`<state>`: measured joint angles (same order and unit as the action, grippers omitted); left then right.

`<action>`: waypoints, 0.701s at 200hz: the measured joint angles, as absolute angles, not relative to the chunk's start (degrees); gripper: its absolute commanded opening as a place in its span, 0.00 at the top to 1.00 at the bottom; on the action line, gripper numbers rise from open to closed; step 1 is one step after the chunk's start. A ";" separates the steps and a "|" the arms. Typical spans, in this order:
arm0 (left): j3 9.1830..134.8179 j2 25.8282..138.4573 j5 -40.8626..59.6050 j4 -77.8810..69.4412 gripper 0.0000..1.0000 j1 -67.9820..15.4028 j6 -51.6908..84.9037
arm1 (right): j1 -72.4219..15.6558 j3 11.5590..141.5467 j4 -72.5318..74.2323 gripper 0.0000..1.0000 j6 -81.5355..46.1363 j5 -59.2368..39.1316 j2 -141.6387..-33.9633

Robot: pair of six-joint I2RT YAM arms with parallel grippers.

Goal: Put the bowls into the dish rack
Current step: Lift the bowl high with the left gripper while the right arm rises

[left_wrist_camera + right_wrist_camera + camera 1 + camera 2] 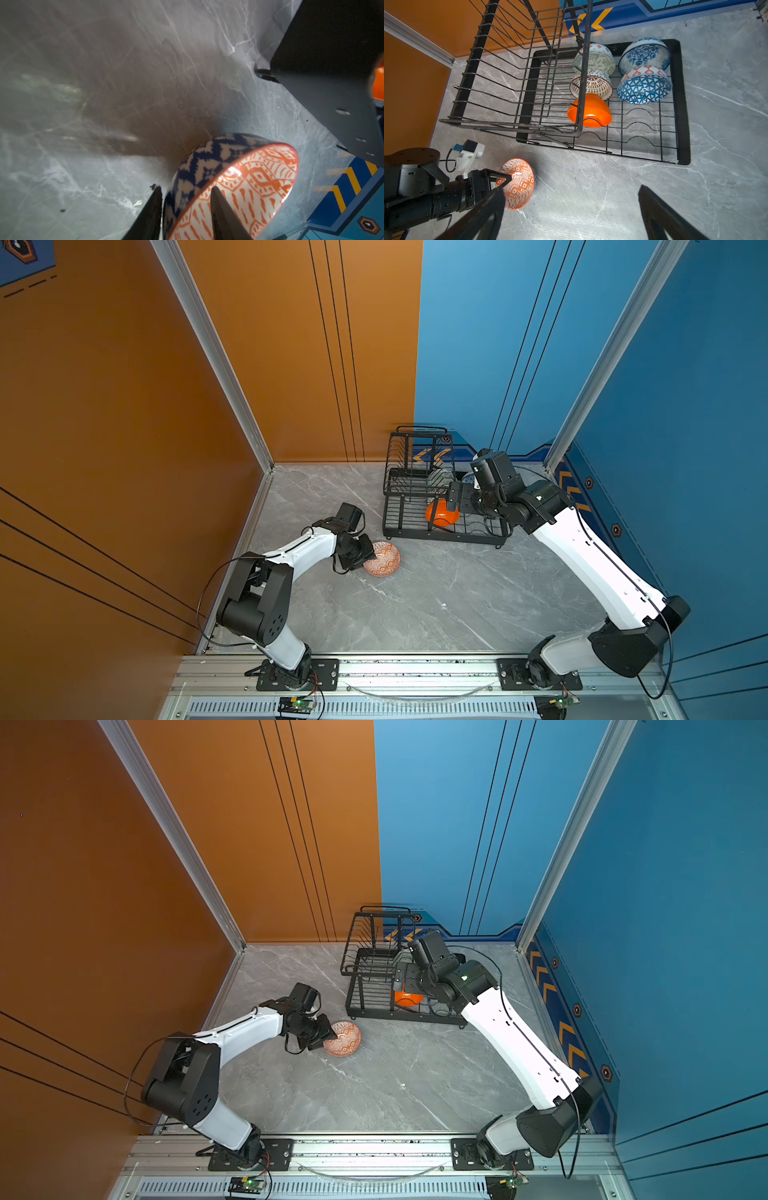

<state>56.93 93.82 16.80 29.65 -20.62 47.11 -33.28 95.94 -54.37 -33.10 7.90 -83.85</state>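
- Fingers of your left gripper (186,188) straddle the rim of the orange-red geometric bowl (239,187), one inside and one outside against its dark blue wall. They are closing but only bracket the rim and do not pinch it yet.
- That bowl is on the desk (415,614), a little left of centre and about midway between the near and far edges. It is close to the near left corner of the dish rack (683,104) without touching it.
- Your right gripper (571,189) is spread wide and carries nothing. In both top views it hangs over the near right part of the rack.
- The rack stands against the far edge of the desk, from the centre toward the right. Its raised basket tier (508,125) is over its left part.
- In the slots of the rack's lower level, five bowls stand on edge in two rows.
- In the left row, the plain orange bowl (593,112) is nearest you. The dark-lattice bowl (596,85) and the pale-green bowl (598,60) follow behind it.
- In the right row, the blue triangle bowl (643,89) is in front of the blue-floral bowl (643,54).
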 measured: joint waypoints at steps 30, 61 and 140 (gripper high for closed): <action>57.08 94.59 16.01 30.52 0.77 -21.02 46.68 | -30.70 95.94 -54.37 0.00 -33.01 5.67 -85.65; 57.06 94.56 15.20 31.05 0.85 -21.08 46.63 | -28.69 95.94 -54.35 0.00 -32.86 4.01 -86.89; 55.48 90.98 11.92 31.48 1.00 -19.22 47.24 | -25.36 105.21 -54.19 0.00 -32.97 -0.32 -90.74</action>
<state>55.48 90.98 11.92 31.48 -19.22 47.24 -25.36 105.21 -54.19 -32.97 -0.32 -90.74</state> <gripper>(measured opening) 0.083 0.999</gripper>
